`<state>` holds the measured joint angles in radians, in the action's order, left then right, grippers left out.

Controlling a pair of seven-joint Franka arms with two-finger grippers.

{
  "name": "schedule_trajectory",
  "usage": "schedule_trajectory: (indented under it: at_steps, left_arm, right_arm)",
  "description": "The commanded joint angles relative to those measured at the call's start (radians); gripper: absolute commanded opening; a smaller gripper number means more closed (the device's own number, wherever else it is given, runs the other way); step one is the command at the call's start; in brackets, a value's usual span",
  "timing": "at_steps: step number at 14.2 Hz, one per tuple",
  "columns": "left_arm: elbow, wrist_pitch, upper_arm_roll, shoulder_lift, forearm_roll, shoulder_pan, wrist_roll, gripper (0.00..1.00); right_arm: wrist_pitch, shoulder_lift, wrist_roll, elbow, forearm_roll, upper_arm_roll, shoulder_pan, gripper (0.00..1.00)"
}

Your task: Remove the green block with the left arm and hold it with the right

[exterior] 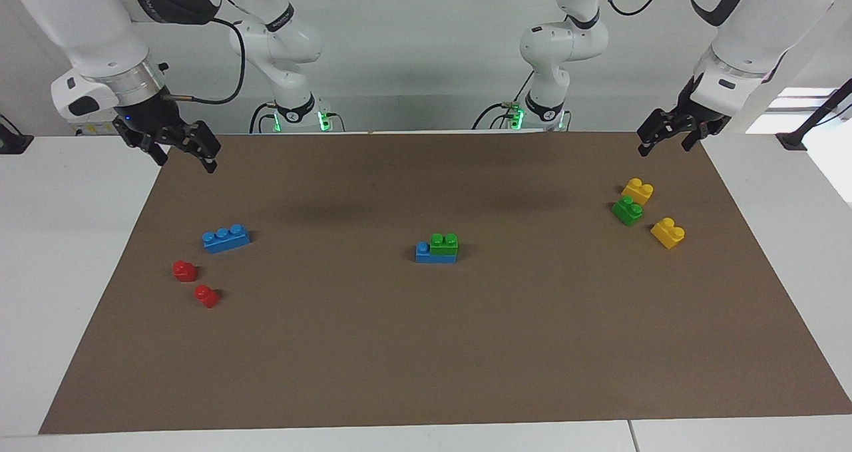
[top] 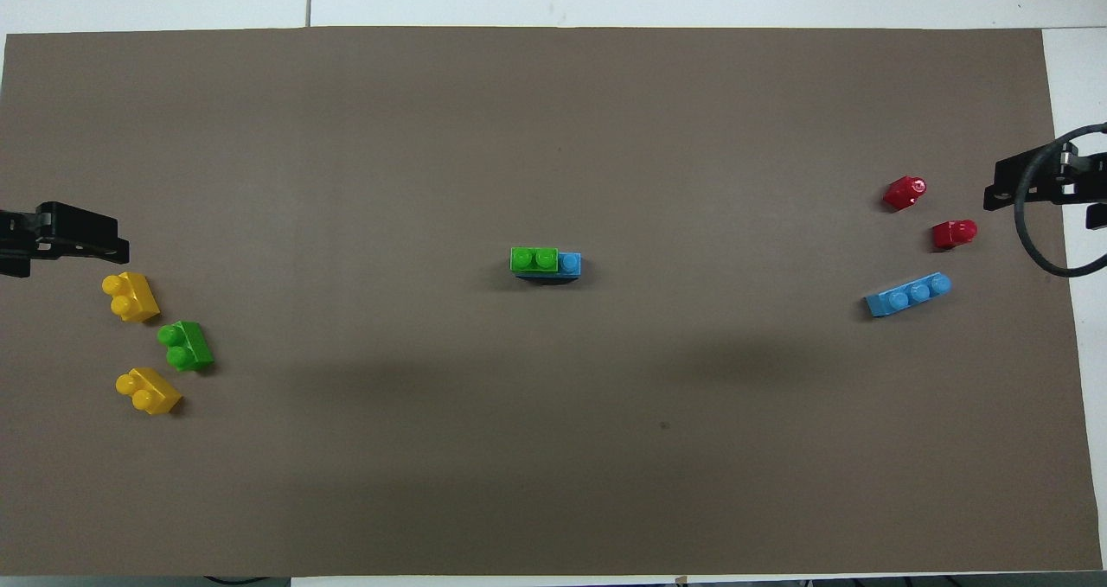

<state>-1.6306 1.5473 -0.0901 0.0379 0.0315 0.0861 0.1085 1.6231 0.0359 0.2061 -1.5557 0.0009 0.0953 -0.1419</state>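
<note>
Right gripper [exterior: 178,147]: waits over the mat's edge at its own end, fingers parted, empty.
Green block [exterior: 444,243]: mid-mat, pressed onto a blue brick [exterior: 426,253], long axis running between the arms' ends, about equally distant from both.
Left gripper [exterior: 672,132]: raised over its own end; fingers wide open.
Hidden: seam between bricks.

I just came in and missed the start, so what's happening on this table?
Nothing is being handled yet. Both arms wait raised at the table's ends: the left gripper near the yellow bricks, the right gripper up at the other end, both open and empty. In the middle of the brown mat, a green block sits stacked on a blue brick, not yet pulled off. A second green brick lies loose between two yellow ones.
</note>
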Motion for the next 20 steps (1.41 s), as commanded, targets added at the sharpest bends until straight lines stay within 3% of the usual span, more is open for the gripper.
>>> schedule_trajectory:
  at_steps: [1, 6, 10, 14, 20]
  left_arm:
    - [-0.020, -0.003, -0.008, 0.011, -0.012, 0.003, 0.063, 1.00]
    - [-0.055, -0.003, -0.014, 0.030, -0.002, -0.009, 0.279, 1.00]
    - [-0.106, 0.034, -0.016, 0.051, 0.034, -0.058, 0.632, 1.00]
    - [-0.147, 0.065, -0.016, 0.068, 0.048, -0.115, 0.827, 1.00]
    - [-0.219, 0.187, -0.016, 0.094, 0.048, -0.297, 1.388, 1.00]
  right_arm:
    - [0.080, -0.051, 0.207, -0.102, -0.002, 0.012, -0.004, 1.00]
    - [0.084, -0.059, 0.695, -0.130, 0.014, 0.017, 0.065, 1.00]
    - [0.129, -0.063, 0.994, -0.173, 0.163, 0.017, 0.076, 1.00]
    - [0.248, -0.088, 1.130, -0.287, 0.329, 0.017, 0.093, 1.00]
    - [0.253, 0.018, 1.226, -0.296, 0.484, 0.017, 0.146, 1.00]
